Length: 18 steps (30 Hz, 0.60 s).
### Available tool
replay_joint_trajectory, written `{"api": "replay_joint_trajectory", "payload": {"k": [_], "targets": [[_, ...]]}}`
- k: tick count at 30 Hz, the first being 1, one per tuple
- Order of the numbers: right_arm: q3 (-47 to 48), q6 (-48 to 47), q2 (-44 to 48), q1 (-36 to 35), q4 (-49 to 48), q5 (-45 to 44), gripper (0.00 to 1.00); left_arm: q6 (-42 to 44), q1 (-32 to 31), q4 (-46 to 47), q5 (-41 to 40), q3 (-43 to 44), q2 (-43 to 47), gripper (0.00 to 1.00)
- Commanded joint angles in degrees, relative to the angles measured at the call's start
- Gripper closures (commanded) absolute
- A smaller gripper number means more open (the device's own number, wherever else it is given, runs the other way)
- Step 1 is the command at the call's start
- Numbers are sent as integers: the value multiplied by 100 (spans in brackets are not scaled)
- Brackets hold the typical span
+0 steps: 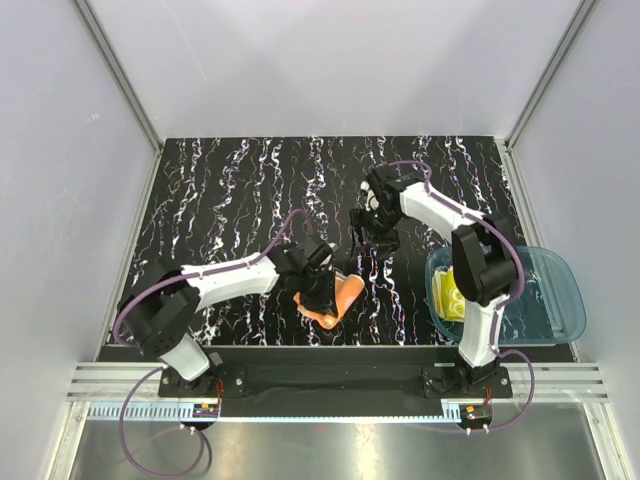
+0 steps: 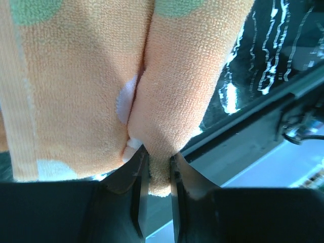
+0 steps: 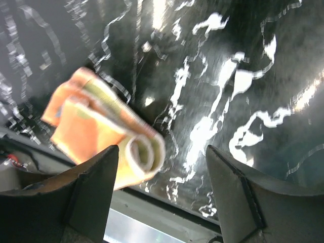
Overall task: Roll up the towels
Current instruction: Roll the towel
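The orange towel with pale dots lies partly rolled near the front edge of the dark marbled table. My left gripper is shut on a fold of it; in the left wrist view the cloth hangs bunched, with its edge pinched at the gripper. My right gripper hovers open over the table, behind and to the right of the towel. In the blurred right wrist view the orange roll shows its open end beside the left finger, outside the gripper. The yellow towel lies in the tray.
A translucent blue tray sits at the table's front right, beside the right arm's base. The metal rail runs along the near edge. White enclosure walls stand on the left, right and back.
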State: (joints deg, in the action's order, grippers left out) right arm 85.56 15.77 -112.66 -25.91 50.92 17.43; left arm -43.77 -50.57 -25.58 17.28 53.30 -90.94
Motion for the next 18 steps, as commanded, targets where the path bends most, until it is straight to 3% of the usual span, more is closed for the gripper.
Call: {"api": "replay_joint_trajectory", "payload": {"k": [1, 7, 18], "targets": [[-223, -30, 710, 34, -116, 180, 23, -220, 213, 624, 995, -162, -170, 89], [-1295, 268, 1466, 25, -1170, 1481, 23, -597, 741, 1547, 2058, -557, -600, 89], [-2868, 813, 1801, 16, -2498, 2001, 23, -633, 1312, 1916, 2693, -715, -1022, 89]]}}
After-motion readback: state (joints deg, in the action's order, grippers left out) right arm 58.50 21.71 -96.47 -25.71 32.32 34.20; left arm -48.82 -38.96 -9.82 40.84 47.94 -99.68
